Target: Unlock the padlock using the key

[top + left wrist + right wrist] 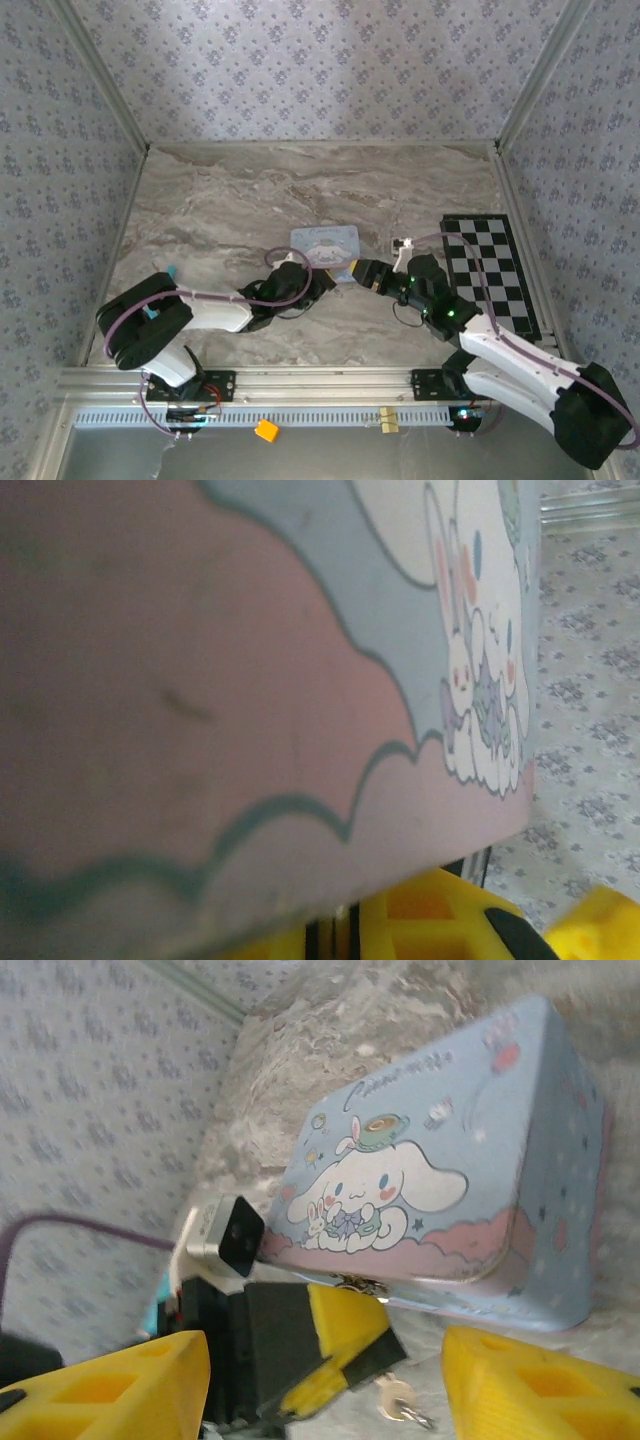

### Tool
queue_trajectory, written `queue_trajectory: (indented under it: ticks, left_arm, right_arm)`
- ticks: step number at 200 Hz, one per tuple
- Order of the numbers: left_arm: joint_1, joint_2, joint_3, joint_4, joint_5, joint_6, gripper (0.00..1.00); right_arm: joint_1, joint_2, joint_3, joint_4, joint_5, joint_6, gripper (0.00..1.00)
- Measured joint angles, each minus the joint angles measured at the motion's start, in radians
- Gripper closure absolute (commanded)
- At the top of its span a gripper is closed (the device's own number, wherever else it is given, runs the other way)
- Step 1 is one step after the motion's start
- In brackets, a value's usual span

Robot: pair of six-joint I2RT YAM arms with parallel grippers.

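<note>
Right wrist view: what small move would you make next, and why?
Probably ease the open right gripper forward and close on what looks like a small silver key, sitting between its spread jaws just below the clasp of the blue cartoon case. It holds nothing yet.

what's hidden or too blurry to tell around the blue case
Padlock: right wrist view, the left hand covers the case front below the latch.
Small metal piece: right wrist view, blurred and tiny; key or ring, unclear.
Left hand's grip: left wrist view, fingers cut off by the bottom edge, the case a close blur.
Top view: the right hand meets the left at the case, too small to read.
</note>
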Motion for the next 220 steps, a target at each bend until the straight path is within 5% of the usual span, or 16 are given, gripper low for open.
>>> queue_trajectory:
  ticks: [63, 150, 220]
  left_arm:
    - [0.034, -0.144, -0.025, -0.146, -0.008, 0.036, 1.00]
    - [0.048, -0.208, -0.025, -0.256, -0.008, 0.090, 1.00]
    - [0.048, -0.208, -0.031, -0.256, 0.013, 0.097, 1.00]
  right_arm:
    - [0.338, 0.028, -0.127, 0.155, 0.387, -0.495, 0.38]
    - [0.502, 0.422, -0.177, 0.600, 0.547, -0.874, 0.47]
    - [0.546, 0.653, -0.118, 0.805, 0.670, -1.027, 0.52]
